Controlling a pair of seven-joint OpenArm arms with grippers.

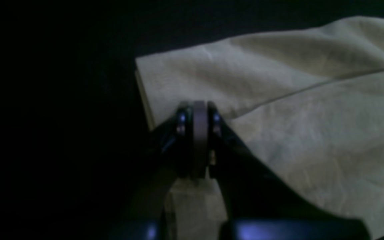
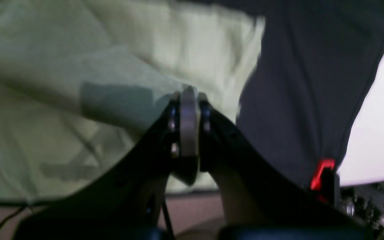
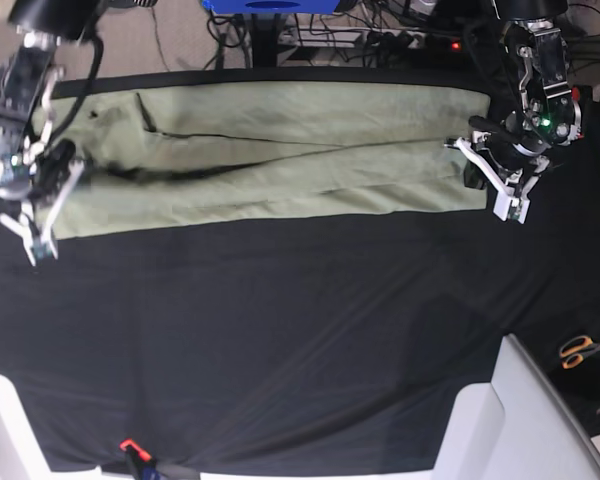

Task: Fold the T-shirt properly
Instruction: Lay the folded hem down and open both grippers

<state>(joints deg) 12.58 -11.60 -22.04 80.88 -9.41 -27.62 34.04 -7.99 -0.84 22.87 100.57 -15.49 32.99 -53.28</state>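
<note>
Both pincers clamping T-shirt (image 3: 280, 150): left pincer (image 1: 199, 140) gripping corner, right pincer (image 2: 188, 126) gripping opposite end. Risking thin cloth slipping out, sagging middle dragging across bench (image 3: 280, 340), skewing fold.

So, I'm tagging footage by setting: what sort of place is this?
Probably a robotics lab bench, not a home: a black cloth covers the table, cables tangle behind it, and two arms work a T-shirt.
</note>
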